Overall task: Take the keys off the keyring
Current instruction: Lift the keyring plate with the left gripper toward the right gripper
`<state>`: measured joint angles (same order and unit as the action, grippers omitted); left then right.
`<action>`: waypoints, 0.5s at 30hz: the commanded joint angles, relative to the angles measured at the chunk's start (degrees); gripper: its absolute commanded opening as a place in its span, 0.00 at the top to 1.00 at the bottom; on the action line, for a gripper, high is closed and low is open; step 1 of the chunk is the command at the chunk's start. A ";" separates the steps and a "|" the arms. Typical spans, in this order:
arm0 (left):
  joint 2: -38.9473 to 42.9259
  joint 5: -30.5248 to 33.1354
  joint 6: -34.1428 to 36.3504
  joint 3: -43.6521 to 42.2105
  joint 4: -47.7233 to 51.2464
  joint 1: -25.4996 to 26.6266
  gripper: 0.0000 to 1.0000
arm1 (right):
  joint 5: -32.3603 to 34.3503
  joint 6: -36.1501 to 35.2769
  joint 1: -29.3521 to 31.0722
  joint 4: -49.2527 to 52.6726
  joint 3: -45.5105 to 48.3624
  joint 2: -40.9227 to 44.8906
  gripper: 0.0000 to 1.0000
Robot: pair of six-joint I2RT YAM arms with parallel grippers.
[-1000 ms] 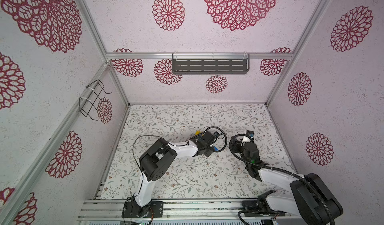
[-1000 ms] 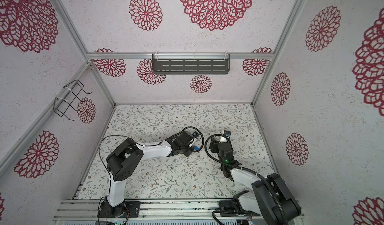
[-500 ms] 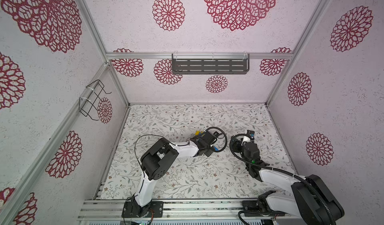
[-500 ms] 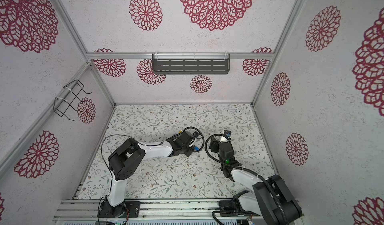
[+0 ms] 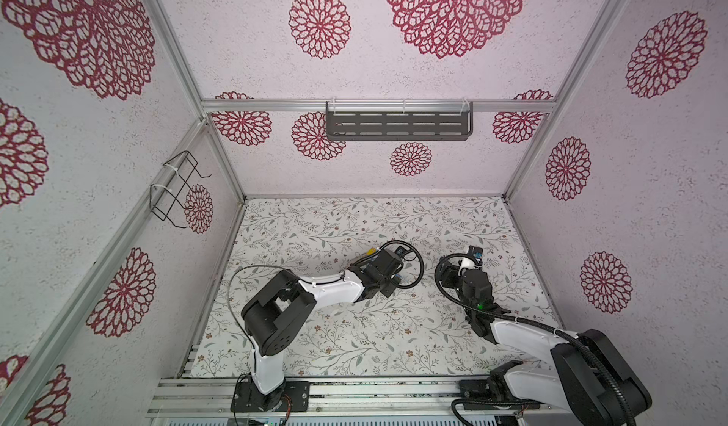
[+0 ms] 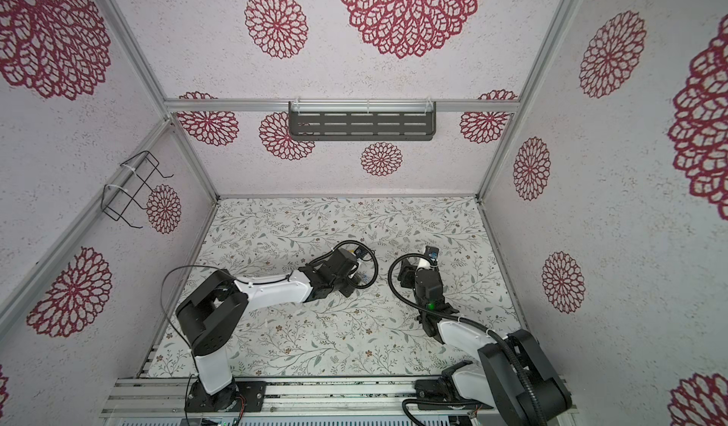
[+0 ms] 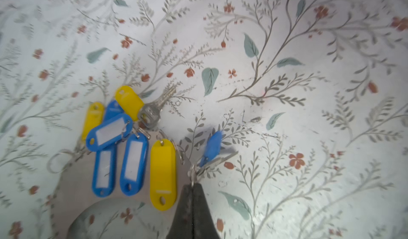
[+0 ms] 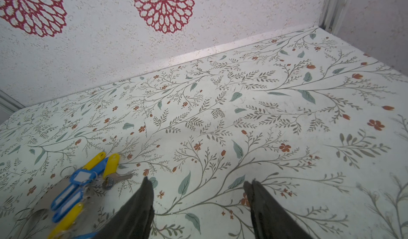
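1. A black wire rack (image 5: pixel 175 189) hung on the left wall, well above the floral table (image 5: pixel 354 223).
2. The left arm (image 5: pixel 327 290) stretched low over the table toward the middle.
3. In the left wrist view, the keys (image 7: pixel 123 151) lay bunched on the table. They were yellow and blue tags, some with white label panels, and several rested on top of the keyring (image 7: pixel 70 193). The keyring was a flat grey hoop, partly out of frame. A silver metal key (image 7: pixel 154 109) lay at the edge of the bunch, touching a yellow tag. A bare split ring (image 7: pixel 57 160) sat at the opposite edge.
4. The left gripper (image 7: pixel 192 186) had its jaws pressed together, pinching the tiny metal loop of a blue tag (image 7: pixel 213 146). That tag was blurred and sat just beside the bunch, apart from the nearest yellow one. I could not tell whether it was off the table.
5. A dark slotted shelf (image 5: pixel 398 124) was fixed on the back wall, above the middle.
6. The right gripper (image 8: pixel 196 181) was spread wide over bare table, with nothing between its fingers (image 8: pixel 143 196). The keys (image 8: pixel 81 178) and the keyring (image 8: pixel 47 196) lay nearby, outside the jaws, on the side toward the left arm.
7. The right arm (image 5: pixel 520 333) bent back toward the front rail.
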<state>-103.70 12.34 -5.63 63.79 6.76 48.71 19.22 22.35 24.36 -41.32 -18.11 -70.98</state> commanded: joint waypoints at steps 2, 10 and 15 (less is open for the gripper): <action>8.47 -1.18 -0.61 -0.86 -1.06 -1.33 1.00 | 2.23 -2.44 -0.30 -1.44 -0.40 1.10 0.30; 17.77 -14.16 -2.33 1.23 1.50 -5.03 1.00 | -5.68 1.50 -0.63 28.95 -14.96 14.47 0.33; 22.61 -24.73 -4.65 2.53 1.67 -8.23 1.00 | -21.81 6.90 -0.55 34.53 -21.65 15.72 0.32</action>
<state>-84.62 -3.51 -8.49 63.66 9.28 42.22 8.27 25.04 23.88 -13.63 -37.78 -55.77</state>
